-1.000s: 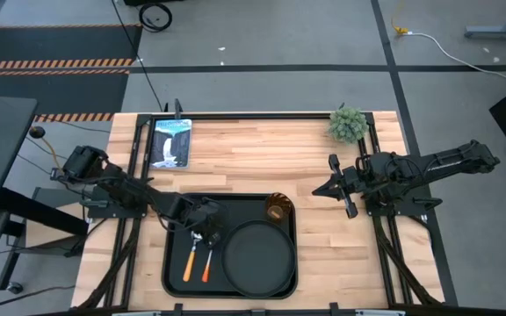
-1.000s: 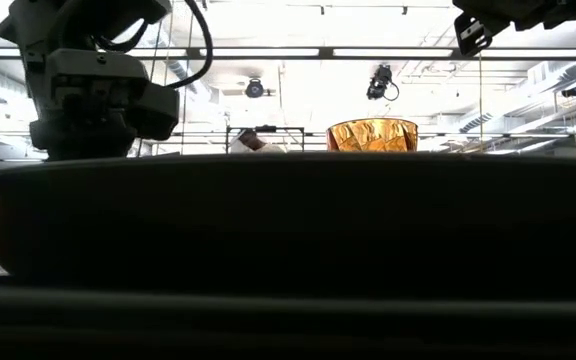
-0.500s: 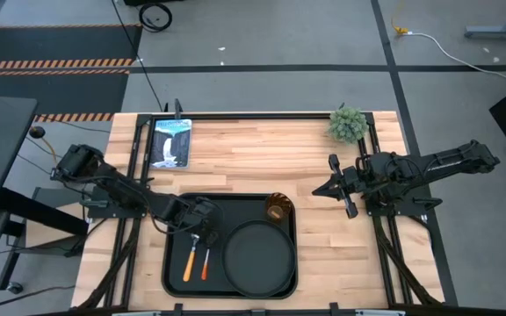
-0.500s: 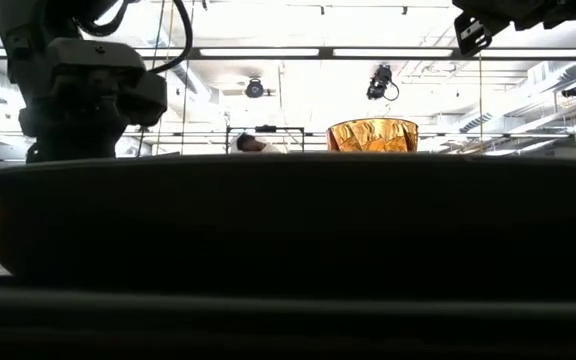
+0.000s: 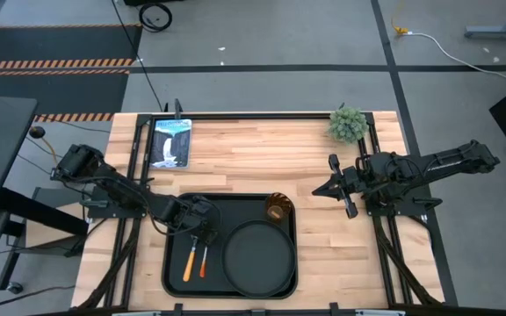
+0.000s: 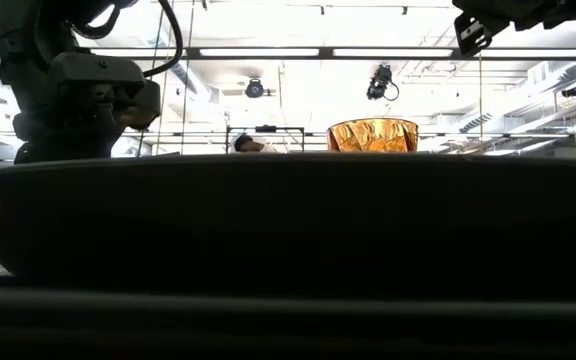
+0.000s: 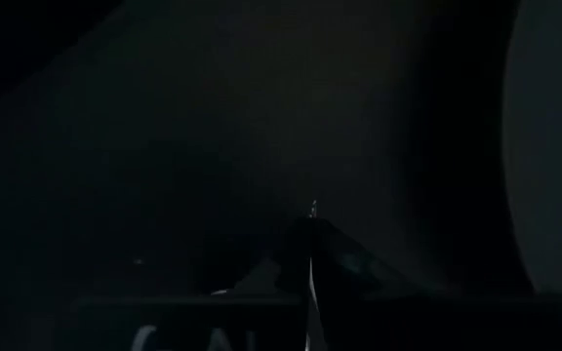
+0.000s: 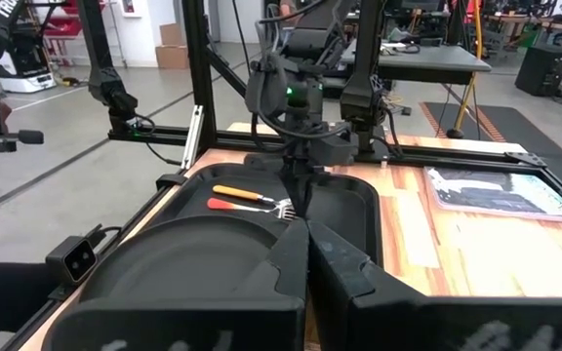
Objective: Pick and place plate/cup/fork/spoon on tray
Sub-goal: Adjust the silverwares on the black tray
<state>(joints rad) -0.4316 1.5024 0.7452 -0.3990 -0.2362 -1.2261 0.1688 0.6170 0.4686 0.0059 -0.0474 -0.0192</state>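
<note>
Looks like everything's on the tray [image 5: 173,279] now: the plate [image 5: 256,258] is sitting in its right half, the cup [image 5: 277,210] is standing upright near the tray's far right corner just beyond the plate, and the spoon [image 5: 190,258] and fork [image 5: 206,258] are lying side by side in the left half, handles pointing toward the near edge. The left end effector [image 5: 206,230] is hovering right over the metal ends of the cutlery with its fingers pinched fully together and nothing in them. I can't tell if it's touching the fork or just above it. If this is the let-go and retreat bit, I'd say lift straight up first, because any sideways drag could nudge the fork into the spoon or shove both against the plate rim. The right end effector [image 5: 321,188] is parked above the bare worktop [image 5: 262,149] to the right of the tray, also closed and empty. Looks-wise, the fork has silver tines and a thin orange-red handle, the spoon a silver bowl and an orange handle, both small and light, so easy to knock. The plate is matte black with a raised rim and almost disappears against the black tray, and the amber cup is glowing nicely from table level.
</note>
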